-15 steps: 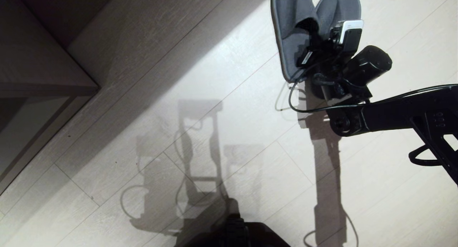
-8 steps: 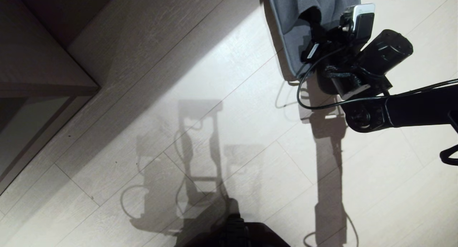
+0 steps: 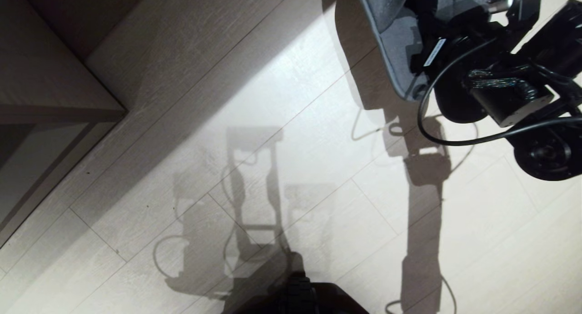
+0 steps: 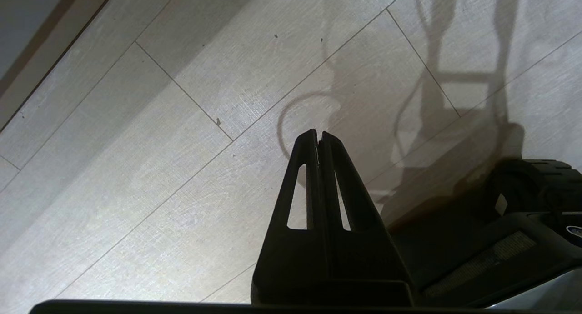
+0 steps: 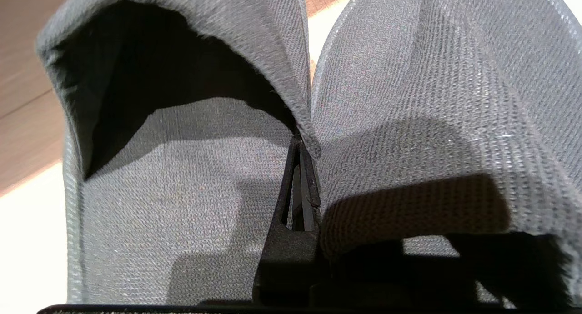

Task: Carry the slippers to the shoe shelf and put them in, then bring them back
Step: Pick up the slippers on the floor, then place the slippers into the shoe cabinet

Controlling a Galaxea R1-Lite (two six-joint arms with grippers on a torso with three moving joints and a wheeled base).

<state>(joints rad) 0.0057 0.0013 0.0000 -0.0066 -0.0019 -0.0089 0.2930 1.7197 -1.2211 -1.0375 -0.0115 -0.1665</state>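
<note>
A dim room seen from above, looking down at a pale wood-plank floor (image 3: 282, 100) crossed by a broad band of light.

At the far left stands the shoe shelf (image 3: 45, 100), a taupe wood-laminate unit in shadow. Its top surface juts out to a corner, and below it a pale board slopes toward the near left edge.

In the middle of the floor lies the robot's own shadow, showing an upright frame and looping cables. The dark top of the robot's base (image 3: 295, 298) shows at the near edge, centre.

The left gripper (image 4: 318, 137) appears only in the left wrist view. It hangs over bare floor beside the base, its two black fingers pressed together with nothing between them.

At the far right, partly cut off by the top edge, are the slippers (image 3: 395, 41), a grey fabric pair held side by side. They hang above the floor and cast a shadow on it to their left. The right gripper (image 5: 301, 143) is clamped tight on them. In the right wrist view its narrow black fingers pinch the inner edges of both slippers where they meet, the open mouth of one slipper gaping dark on one side. The black right arm, with a cable looping beneath it, reaches in from the right edge.
</note>
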